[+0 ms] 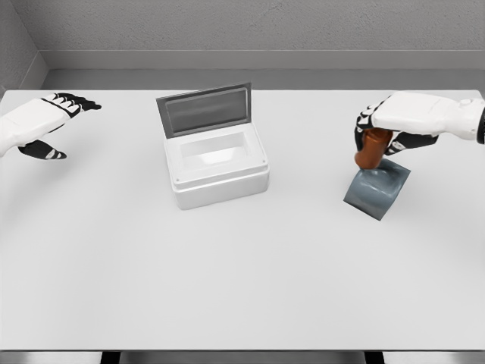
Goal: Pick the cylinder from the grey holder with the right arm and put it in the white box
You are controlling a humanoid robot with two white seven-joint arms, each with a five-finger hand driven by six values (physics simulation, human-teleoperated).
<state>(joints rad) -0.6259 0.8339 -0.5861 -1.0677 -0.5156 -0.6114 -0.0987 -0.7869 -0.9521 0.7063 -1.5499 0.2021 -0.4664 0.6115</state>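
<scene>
Head-camera view of a plain white table (242, 288) set against a grey wall. A white rectangular box (218, 171) stood slightly left of the table's centre, its grey hinged lid (204, 108) raised at the rear and leaning back, so that the pale interior lay open to view.

On the right side of the table, well apart from the box, lay a dark grey square holder (377, 189), turned so that one corner pointed toward the near edge. A reddish-brown cylinder (372, 150) stood over the holder's upper left portion, leaning a little; whether its base still sat in the holder or had cleared it could not be told from this angle.

The right hand (383, 130), white-shelled with black fingers (362, 121), came in from the right edge and was wrapped around the upper part of the cylinder, the dark fingers curling about it on both sides and the white back of the hand behind it and to its right.

The left hand (53, 121) showed at the far left of the table, away from every object. Its black fingers were extended and loosely spread, the thumb held below them, and it grasped nothing. It hovered or rested near the table's left edge; contact with the surface could not be judged.
</scene>
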